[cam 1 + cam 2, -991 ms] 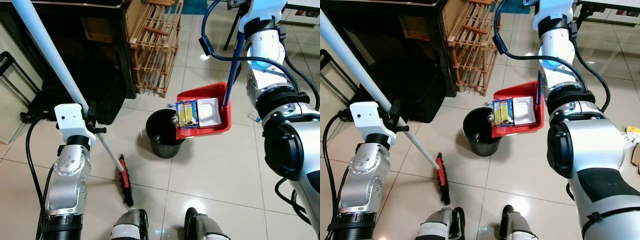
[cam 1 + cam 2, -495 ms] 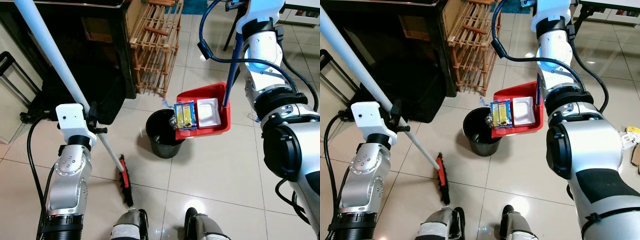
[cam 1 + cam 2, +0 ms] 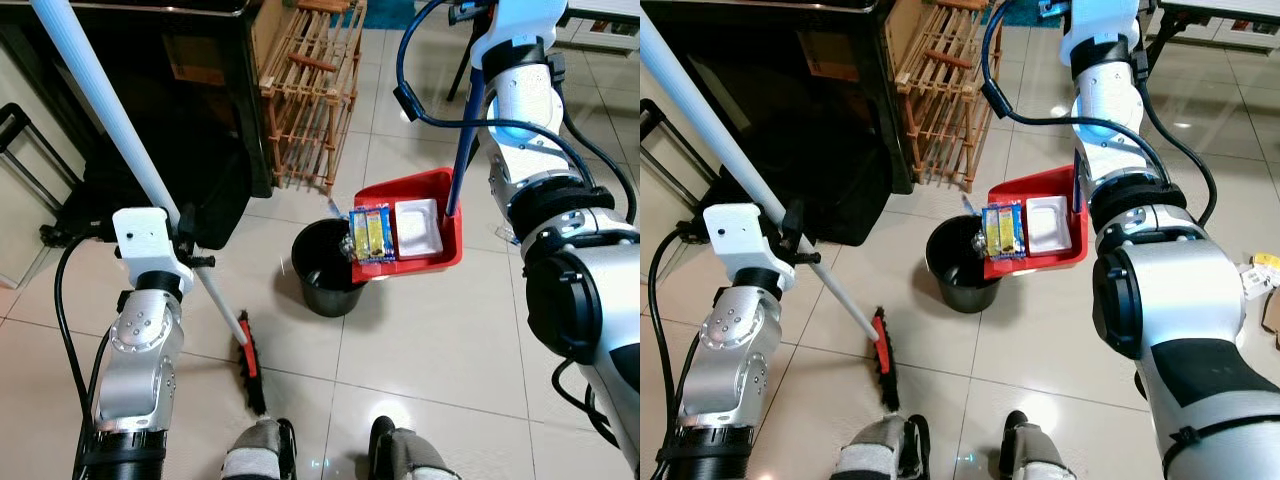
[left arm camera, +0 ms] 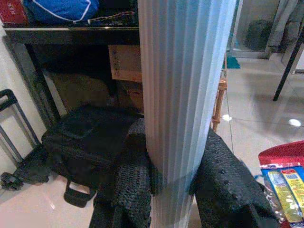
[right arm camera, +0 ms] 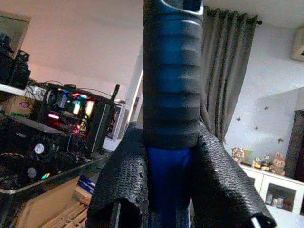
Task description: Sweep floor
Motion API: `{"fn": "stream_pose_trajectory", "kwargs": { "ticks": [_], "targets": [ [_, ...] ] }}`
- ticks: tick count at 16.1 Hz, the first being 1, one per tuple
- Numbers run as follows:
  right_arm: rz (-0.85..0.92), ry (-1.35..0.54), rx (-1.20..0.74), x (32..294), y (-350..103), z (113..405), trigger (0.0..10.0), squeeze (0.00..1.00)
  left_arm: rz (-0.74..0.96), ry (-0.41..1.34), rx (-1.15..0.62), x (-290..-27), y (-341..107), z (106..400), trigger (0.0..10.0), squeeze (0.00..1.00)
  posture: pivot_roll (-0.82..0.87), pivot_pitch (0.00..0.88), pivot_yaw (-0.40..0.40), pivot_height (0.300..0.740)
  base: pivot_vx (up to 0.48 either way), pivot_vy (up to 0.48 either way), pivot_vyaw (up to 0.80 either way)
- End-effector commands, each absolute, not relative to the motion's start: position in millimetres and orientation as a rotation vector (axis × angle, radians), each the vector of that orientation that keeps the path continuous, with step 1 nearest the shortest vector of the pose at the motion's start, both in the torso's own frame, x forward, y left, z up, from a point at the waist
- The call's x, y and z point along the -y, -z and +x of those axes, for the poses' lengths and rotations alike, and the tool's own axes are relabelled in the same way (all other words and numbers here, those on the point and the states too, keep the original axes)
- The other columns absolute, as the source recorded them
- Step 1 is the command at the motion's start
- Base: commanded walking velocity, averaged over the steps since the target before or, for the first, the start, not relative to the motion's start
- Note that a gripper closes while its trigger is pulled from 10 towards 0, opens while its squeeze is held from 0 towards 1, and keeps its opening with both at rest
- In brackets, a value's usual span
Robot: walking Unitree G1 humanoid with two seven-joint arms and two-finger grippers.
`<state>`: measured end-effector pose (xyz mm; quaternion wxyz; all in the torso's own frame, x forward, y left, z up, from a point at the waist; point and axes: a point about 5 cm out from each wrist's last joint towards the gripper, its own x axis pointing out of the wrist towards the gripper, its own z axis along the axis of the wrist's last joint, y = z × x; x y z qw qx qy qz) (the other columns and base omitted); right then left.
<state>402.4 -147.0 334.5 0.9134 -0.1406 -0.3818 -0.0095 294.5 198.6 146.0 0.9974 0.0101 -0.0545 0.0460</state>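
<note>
My left gripper (image 4: 166, 183) is shut on the pale blue broom handle (image 3: 105, 120), which slants down to a red and black brush head (image 3: 249, 362) resting on the tiles by my feet. My right gripper (image 5: 166, 190) is shut on the dark blue handle (image 3: 466, 125) of a red dustpan (image 3: 445, 245). The dustpan hangs tilted over the rim of a black bin (image 3: 325, 268). In the pan lie a yellow and blue packet (image 3: 369, 232) and a white square packet (image 3: 416, 224), the first near its lower lip.
A black cabinet (image 3: 180, 90) with a dark bag beneath it stands at the left. A wooden rack (image 3: 312, 90) leans beside it. Scraps of paper (image 3: 1262, 270) lie on the tiles at the far right. Open tiled floor lies ahead and right of the bin.
The dustpan has shifted slightly and tipped more toward the bin; the yellow and blue packet has slid a little toward the lip. The broom has not moved.
</note>
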Motion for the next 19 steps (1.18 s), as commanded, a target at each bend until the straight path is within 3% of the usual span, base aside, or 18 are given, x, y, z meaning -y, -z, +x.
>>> {"fn": "stream_pose_trajectory", "kwargs": {
  "ticks": [1,13,19],
  "targets": [
    [-0.304,0.009,0.861,144.3,-347.4,397.8,10.0,0.0,0.033,-0.088,0.158,-199.1,-157.4,293.0,10.0,0.0,0.12,0.192,0.028,0.74,0.296,0.0,0.0],
    [-0.305,0.009,0.851,145.3,-345.8,398.3,10.0,0.0,0.033,-0.087,0.167,-197.9,-159.2,293.7,10.0,0.0,0.12,0.193,0.029,0.74,0.349,0.0,0.0],
    [-0.303,0.006,0.847,145.1,-344.6,398.5,10.0,0.0,0.028,-0.084,0.172,-197.0,-160.1,293.6,10.0,0.0,0.12,0.195,0.028,0.74,0.0,0.0,0.0]
  ]
}}
